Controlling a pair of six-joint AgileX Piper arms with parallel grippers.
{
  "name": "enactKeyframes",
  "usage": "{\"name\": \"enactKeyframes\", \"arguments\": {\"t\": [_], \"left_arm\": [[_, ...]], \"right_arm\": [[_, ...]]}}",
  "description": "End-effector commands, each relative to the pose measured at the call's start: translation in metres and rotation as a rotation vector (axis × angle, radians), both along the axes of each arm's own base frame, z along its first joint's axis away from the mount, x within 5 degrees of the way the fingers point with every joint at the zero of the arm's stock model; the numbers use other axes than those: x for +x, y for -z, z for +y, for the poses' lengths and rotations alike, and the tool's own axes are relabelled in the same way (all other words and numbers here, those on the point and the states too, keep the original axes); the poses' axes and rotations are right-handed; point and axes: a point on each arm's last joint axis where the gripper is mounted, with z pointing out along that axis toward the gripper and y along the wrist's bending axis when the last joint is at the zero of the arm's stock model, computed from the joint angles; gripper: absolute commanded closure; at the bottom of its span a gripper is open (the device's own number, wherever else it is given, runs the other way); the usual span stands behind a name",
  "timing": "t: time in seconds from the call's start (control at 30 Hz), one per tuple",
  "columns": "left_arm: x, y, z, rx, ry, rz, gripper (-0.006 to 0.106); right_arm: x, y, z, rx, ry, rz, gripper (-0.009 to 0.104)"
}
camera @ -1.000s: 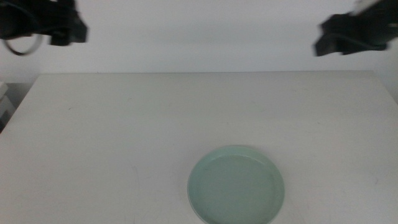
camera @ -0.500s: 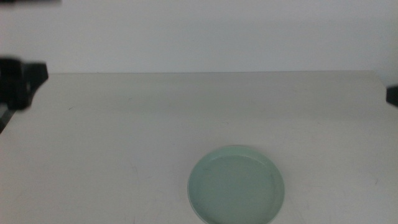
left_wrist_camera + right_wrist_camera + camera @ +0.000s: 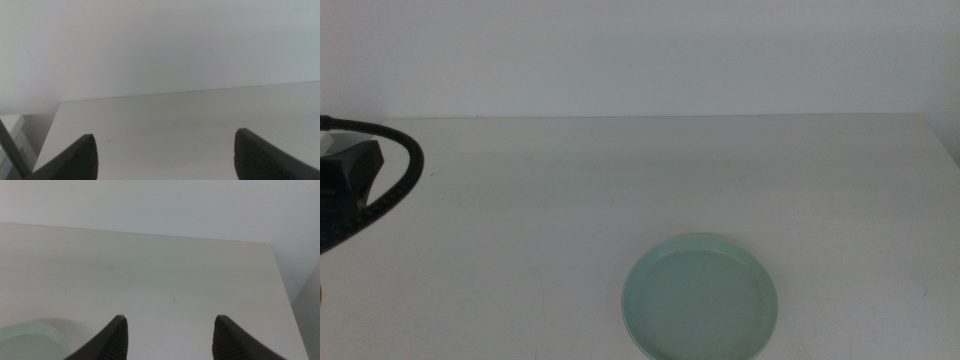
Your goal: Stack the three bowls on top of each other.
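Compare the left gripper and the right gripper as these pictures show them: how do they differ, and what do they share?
The left gripper has its jaws spread wider than the right gripper. The left gripper's view shows only bare table, while the right gripper's view catches the mint green bowl. Only the left arm shows in the middle view, at its left edge. Both are open, holding nothing.

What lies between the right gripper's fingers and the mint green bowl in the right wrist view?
Only bare white table. The right gripper is open over the tabletop, and the mint green bowl sits off to the side of its fingers with nothing between.
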Motion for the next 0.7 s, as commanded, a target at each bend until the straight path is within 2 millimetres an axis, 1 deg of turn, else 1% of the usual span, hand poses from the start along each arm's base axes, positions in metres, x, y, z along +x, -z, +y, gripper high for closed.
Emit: {"name": "enactKeyframes", "arguments": {"t": [0.0, 0.07, 0.2, 0.27, 0.33, 0.37, 0.43, 0.5, 0.53, 0.63, 0.67], "left_arm": [[0.000, -0.017, 0.001, -0.026, -0.012, -0.100, -0.005], [0.000, -0.017, 0.001, -0.026, -0.012, -0.100, -0.005], [-0.002, -0.015, 0.001, -0.026, -0.012, -0.104, -0.005], [-0.009, -0.014, 0.001, -0.028, -0.012, -0.121, -0.005], [-0.019, -0.012, 0.002, -0.030, -0.012, -0.146, -0.005], [-0.025, -0.011, 0.002, -0.031, -0.013, -0.163, -0.005], [-0.038, -0.002, 0.003, -0.033, -0.012, -0.186, -0.005], [-0.052, 0.009, 0.004, -0.035, -0.013, -0.216, -0.005], [-0.057, 0.018, 0.005, -0.035, -0.013, -0.216, -0.005], [-0.072, 0.045, 0.006, -0.035, -0.013, -0.229, -0.005], [-0.076, 0.052, 0.006, -0.033, -0.013, -0.234, -0.005]], "right_arm": [[0.002, -0.015, -0.003, -0.010, 0.023, -0.104, 0.051], [0.002, -0.015, 0.002, -0.004, -0.006, -0.104, 0.051], [0.002, -0.015, 0.002, -0.006, -0.007, -0.104, 0.051], [0.001, -0.015, 0.002, -0.009, -0.007, -0.106, 0.051], [-0.005, -0.019, 0.001, -0.008, -0.006, -0.135, 0.051], [-0.010, -0.023, 0.001, -0.008, -0.005, -0.160, 0.051], [-0.023, -0.027, 0.000, -0.014, -0.004, -0.214, 0.052], [-0.036, -0.023, -0.002, -0.034, 0.007, -0.277, 0.052], [-0.041, -0.018, -0.002, -0.039, 0.013, -0.306, 0.052], [-0.056, 0.004, -0.006, -0.046, 0.044, -0.407, 0.052], [-0.061, 0.016, -0.007, -0.050, 0.056, -0.419, 0.052]]}}
